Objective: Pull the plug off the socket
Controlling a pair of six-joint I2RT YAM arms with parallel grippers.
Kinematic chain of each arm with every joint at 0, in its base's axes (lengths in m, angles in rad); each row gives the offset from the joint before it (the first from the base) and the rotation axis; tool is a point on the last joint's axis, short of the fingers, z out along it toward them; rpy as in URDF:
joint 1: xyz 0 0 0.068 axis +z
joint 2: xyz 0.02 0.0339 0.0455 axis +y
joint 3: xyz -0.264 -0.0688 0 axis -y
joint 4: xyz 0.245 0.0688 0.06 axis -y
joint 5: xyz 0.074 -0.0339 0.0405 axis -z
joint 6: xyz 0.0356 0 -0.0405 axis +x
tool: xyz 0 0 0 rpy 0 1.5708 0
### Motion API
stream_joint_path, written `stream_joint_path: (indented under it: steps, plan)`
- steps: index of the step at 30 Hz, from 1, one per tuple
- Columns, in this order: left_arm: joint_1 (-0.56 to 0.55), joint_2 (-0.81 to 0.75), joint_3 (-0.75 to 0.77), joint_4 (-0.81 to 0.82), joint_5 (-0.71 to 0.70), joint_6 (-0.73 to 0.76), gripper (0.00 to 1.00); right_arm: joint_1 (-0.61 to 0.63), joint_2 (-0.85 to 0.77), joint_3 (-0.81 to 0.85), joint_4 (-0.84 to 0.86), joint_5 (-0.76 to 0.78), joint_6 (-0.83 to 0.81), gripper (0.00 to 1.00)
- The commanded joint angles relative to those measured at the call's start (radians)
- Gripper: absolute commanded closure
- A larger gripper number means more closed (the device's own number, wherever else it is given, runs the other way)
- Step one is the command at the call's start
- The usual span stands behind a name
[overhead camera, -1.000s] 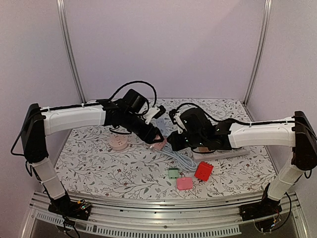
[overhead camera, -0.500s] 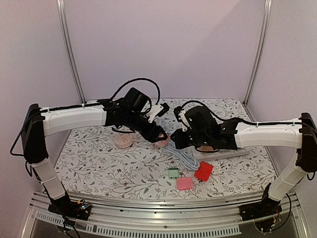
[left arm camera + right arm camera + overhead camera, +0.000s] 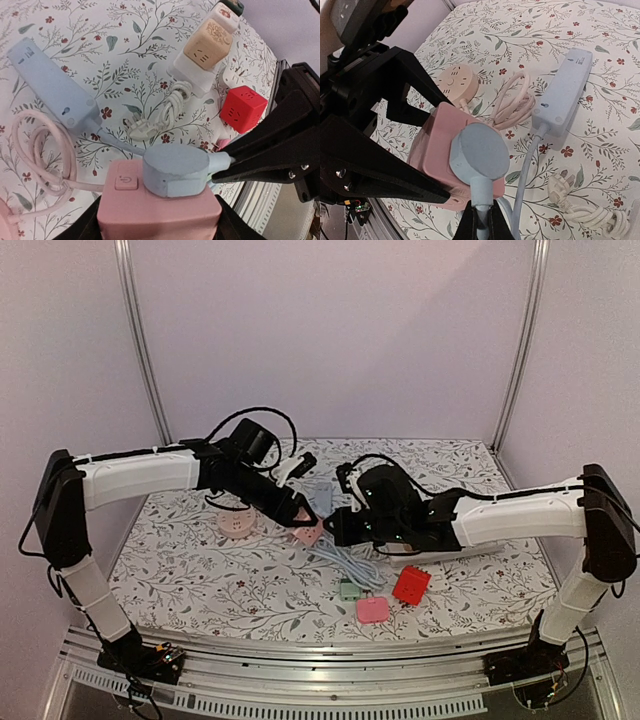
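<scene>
Floral-print table (image 3: 200,570) is the work surface; the assembly is held over its centre, between the two arms. Left gripper (image 3: 297,518) clamps the pink socket (image 3: 150,210) by its sides. Right gripper (image 3: 480,227) is clenched on the cable neck of the blue plug (image 3: 479,152). The plug disc sits flush on the socket face, so this is the extraction step and the parts are not yet separated. The cable neck, the plug's long axis, runs along that face toward the right arm. The next move probably calls for a pull square off the face while the left arm braces.
</scene>
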Motion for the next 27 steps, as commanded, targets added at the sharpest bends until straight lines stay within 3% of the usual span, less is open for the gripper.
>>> stream_joint_path:
  steps: [1, 9, 14, 27]
  plan:
    - [0.046, -0.084, -0.010, -0.006, 0.094, -0.058, 0.75, -0.002, 0.072, -0.003, -0.061, 0.085, 0.094, 1.00]
    - [0.035, -0.081, -0.007, -0.031, 0.082, -0.028, 0.75, -0.033, 0.034, 0.027, -0.085, 0.124, 0.054, 1.00]
    - [-0.049, -0.052, 0.036, -0.138, -0.102, 0.057, 0.76, -0.114, -0.028, 0.029, -0.090, 0.099, 0.054, 1.00]
    - [-0.118, -0.008, 0.075, -0.231, -0.228, 0.108, 0.76, -0.187, -0.114, 0.044, -0.125, 0.122, -0.014, 1.00]
